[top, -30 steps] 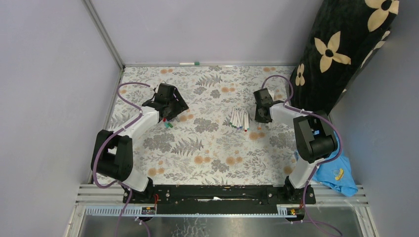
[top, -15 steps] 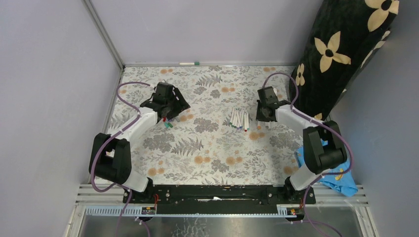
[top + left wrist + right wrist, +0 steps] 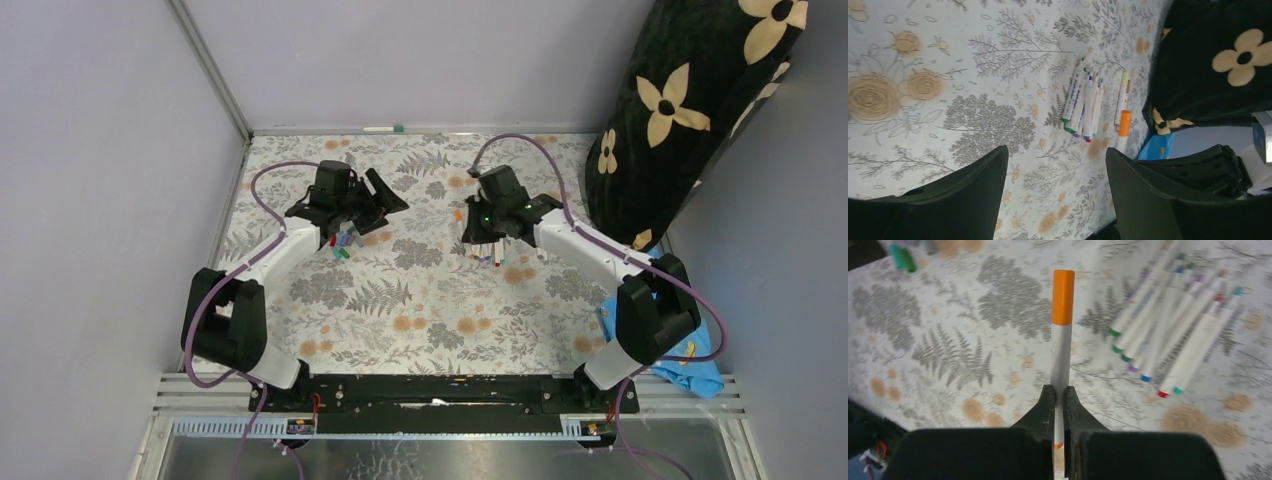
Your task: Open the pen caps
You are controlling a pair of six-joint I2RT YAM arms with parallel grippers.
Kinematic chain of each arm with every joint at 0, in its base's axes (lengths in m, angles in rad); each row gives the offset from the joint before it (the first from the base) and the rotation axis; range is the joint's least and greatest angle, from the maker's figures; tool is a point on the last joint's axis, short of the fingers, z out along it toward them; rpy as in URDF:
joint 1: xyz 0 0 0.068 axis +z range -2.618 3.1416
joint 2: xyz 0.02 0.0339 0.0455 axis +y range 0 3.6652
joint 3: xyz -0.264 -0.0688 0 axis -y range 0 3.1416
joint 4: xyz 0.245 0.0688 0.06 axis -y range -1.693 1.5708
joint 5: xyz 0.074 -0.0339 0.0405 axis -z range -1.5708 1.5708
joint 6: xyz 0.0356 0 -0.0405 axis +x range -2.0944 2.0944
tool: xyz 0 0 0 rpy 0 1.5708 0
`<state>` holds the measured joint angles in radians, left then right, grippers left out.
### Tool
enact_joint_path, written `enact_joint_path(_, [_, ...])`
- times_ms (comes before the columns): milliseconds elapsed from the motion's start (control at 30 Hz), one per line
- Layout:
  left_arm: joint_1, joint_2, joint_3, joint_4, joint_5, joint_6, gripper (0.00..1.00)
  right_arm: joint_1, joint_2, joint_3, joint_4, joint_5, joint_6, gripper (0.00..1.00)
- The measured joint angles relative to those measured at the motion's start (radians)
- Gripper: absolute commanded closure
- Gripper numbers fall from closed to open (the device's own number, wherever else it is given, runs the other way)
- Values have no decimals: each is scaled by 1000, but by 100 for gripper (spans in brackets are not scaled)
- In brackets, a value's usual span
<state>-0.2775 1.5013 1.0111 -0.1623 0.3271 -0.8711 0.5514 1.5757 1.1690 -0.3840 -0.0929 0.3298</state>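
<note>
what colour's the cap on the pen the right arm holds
Orange cap on the white pen, clearest in right wrist view.

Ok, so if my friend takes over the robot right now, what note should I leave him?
Left gripper: open, empty, hovering near the loose caps.
Right gripper: shut on a white pen with its orange cap on, held above the table.
Other pens: most are bunched on the table and look uncapped; two lie apart with their caps still on.
Done: several caps are off.
Left: pull off the orange cap, at least.
</note>
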Motion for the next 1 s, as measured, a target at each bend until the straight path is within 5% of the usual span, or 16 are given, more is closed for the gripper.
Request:
enact_joint_path(667, [-10,26,-14,100,140,-109,23,227,180,228,0,-49,56,100])
enact_joint_path(1000, [-10,27,-32,103,145,-133,42,235,199,275,1,-49,64,100])
